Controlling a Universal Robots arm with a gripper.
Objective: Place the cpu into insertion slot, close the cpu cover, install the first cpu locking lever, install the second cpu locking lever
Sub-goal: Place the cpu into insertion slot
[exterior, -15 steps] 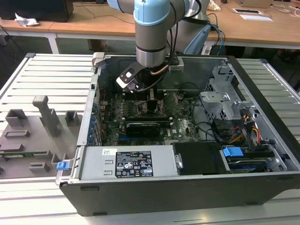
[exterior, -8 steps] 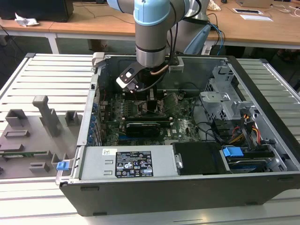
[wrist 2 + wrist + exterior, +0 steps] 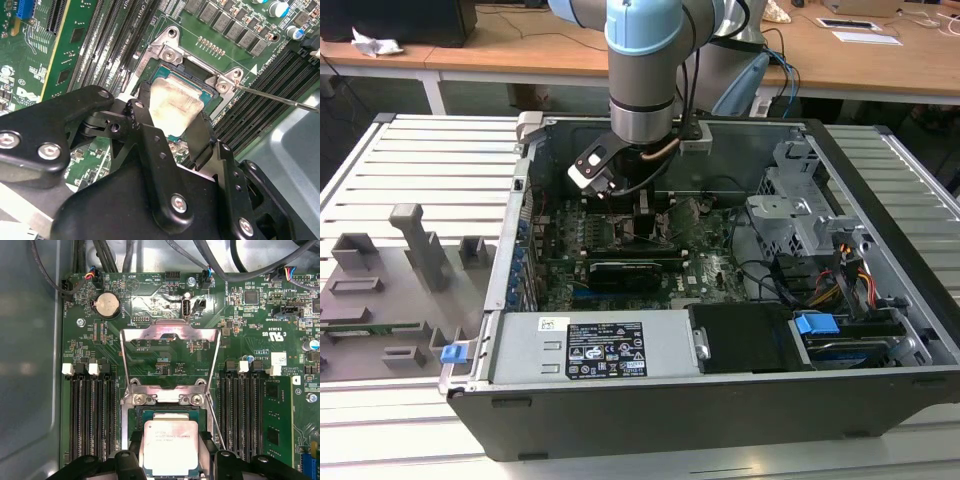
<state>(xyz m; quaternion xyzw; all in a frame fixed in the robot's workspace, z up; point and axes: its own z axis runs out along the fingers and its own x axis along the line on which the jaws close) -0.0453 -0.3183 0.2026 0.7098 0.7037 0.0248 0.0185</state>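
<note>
The cpu (image 3: pixel 170 447) was seen with a pale silver-grey top, faintly warm in tint. The circuit board (image 3: pixel 150 305) was coloured green, with fine lighter lines. The cpu cover (image 3: pixel 150 332) was shown in shiny silver-grey. The gripper (image 3: pixel 175 115) was seen in black. The memory slots (image 3: pixel 92 415) were coloured black, their latches (image 3: pixel 67 369) white. The arm (image 3: pixel 642 40) was coloured pale blue and silver.

- Arm (image 3: pixel 642 60): pale blue joint housing above a silver-grey cylindrical wrist section.
- Black cable (image 3: pixel 655 175) looped under the wrist, next to a white-and-black camera module (image 3: pixel 592 170).
- End effector (image 3: pixel 172 120): matte black linkage plates with rounded edges, silver hex screws (image 3: pixel 178 202), narrow black fingers (image 3: pixel 202 137).
</note>
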